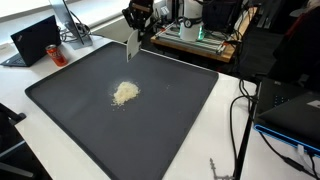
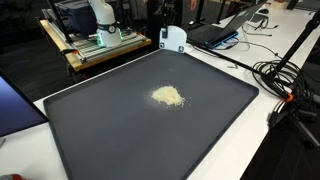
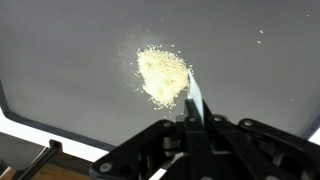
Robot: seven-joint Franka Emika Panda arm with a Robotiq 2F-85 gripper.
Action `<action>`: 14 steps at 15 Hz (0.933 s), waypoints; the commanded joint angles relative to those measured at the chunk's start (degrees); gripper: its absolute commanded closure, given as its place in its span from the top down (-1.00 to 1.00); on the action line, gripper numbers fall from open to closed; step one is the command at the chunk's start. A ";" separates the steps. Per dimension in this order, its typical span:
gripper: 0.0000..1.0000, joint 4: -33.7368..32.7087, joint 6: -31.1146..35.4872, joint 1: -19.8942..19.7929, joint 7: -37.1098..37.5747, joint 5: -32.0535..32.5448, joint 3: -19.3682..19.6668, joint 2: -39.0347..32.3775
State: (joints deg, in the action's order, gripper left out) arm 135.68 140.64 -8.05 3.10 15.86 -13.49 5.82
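Dark tray (image 1: 60,95) on a white desk. In the wrist view your gripper (image 3: 192,120) is clamped tight on a thin scraper blade (image 3: 194,95). The crumb pile (image 3: 160,75) lies just beside its tip at 9 o'clock, mid-tray, with bare tray all round it. In the first exterior view a laptop (image 1: 35,42) sits past the rim at 10 o'clock.

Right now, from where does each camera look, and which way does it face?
Exterior view: raised, looks down across the mat at the powder pile; gripper, shut on a thin blade, at top.
Exterior view: raised at a different corner, same pile; gripper hard to make out.
Wrist view: faces down; gripper at bottom.
All share the pile.
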 commanded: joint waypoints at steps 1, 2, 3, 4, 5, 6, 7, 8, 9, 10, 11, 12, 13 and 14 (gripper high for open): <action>-0.98 -3.28 -2.14 5.45 3.82 7.16 1.86 -3.03; -0.98 -3.01 -0.58 6.32 4.88 9.59 2.09 -3.78; -0.98 -2.77 1.17 6.96 6.30 12.66 2.35 -4.46; -0.98 -2.58 2.59 7.63 7.44 15.01 2.69 -5.39; -0.98 -2.56 4.15 8.20 9.13 17.18 3.09 -6.40; -0.98 -2.64 5.78 8.82 11.25 20.64 3.61 -7.73; -0.98 -2.96 6.46 9.50 13.10 23.19 4.06 -9.03; -0.98 -3.31 7.04 10.20 14.87 25.41 4.62 -10.27; -0.98 -3.82 7.10 10.99 16.28 26.42 5.02 -11.63; -0.98 -4.20 7.33 11.77 17.45 27.50 5.46 -12.77; -0.98 -4.67 7.11 12.62 18.65 28.48 5.89 -13.87; -0.98 -5.07 6.89 13.51 19.90 29.73 6.33 -14.92; -0.98 -5.44 6.88 14.36 20.88 30.68 6.74 -15.82; -0.98 -5.72 7.02 15.20 21.73 31.63 7.09 -16.66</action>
State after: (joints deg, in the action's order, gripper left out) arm 132.05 147.34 4.28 21.12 43.61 -8.31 -7.83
